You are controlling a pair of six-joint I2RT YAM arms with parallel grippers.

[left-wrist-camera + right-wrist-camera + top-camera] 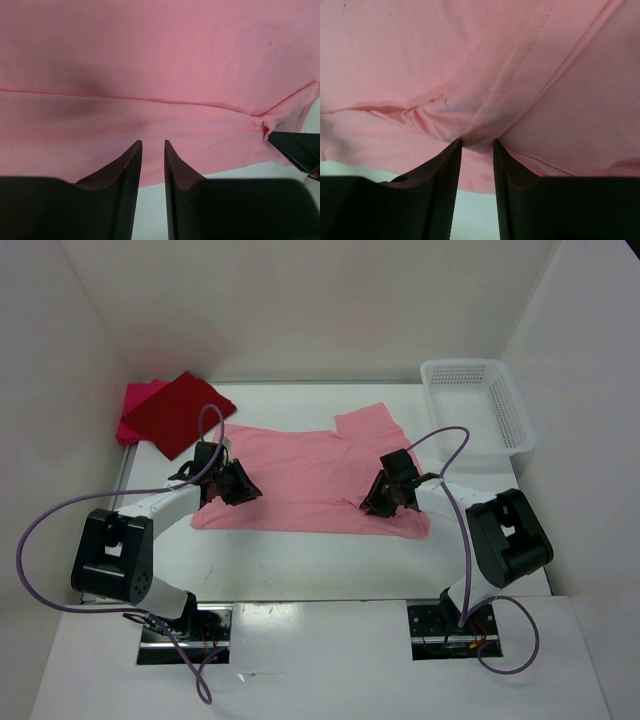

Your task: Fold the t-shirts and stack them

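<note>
The light salmon-pink t-shirt (310,475) lies spread out across the middle of the table. My left gripper (236,486) hovers low over its left near part; in the left wrist view the gripper (153,142) has its jaws a narrow gap apart with no cloth between them, above the shirt (160,60). My right gripper (386,492) is part open around a bunched fold of the shirt (480,75) near its right near edge; the cloth puckers at the gripper (477,142). The dark red t-shirt (178,412) lies folded on the magenta-pink t-shirt (134,400) at the back left.
A white mesh basket (480,410) stands at the back right. White walls close in the table on the left, back and right. Bare white table (320,560) shows between the shirt and the arm bases. The right gripper's finger (297,150) shows in the left wrist view.
</note>
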